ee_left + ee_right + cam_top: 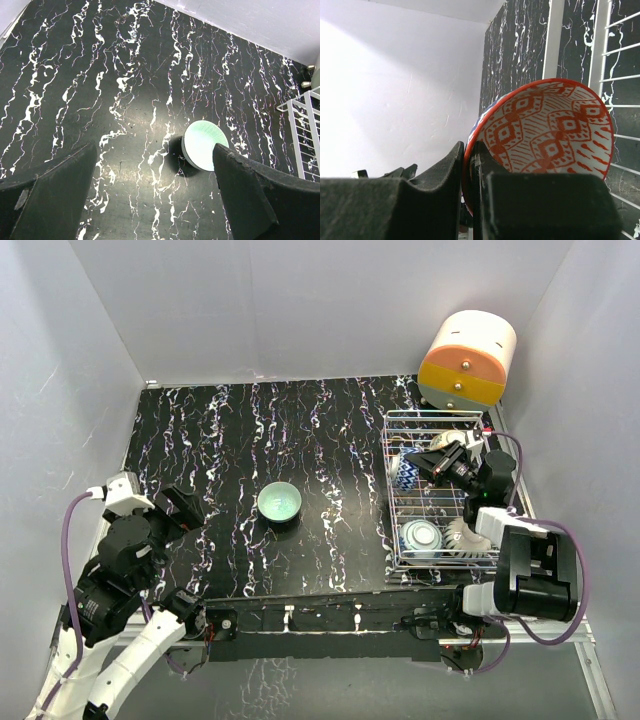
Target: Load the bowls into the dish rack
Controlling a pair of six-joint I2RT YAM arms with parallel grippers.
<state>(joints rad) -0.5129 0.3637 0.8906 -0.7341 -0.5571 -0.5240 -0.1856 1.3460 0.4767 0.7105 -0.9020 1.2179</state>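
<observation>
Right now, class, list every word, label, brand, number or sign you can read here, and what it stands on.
None: no view shows readable text.
The red-orange bowl carries only patterns, the drawer box only two small dots; the mint green bowl, dish rack and table look unmarked.

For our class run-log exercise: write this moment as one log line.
right gripper: shut on red-patterned bowl, over dish rack | left gripper: open, empty | mint green bowl: on table, not yet racked
</observation>
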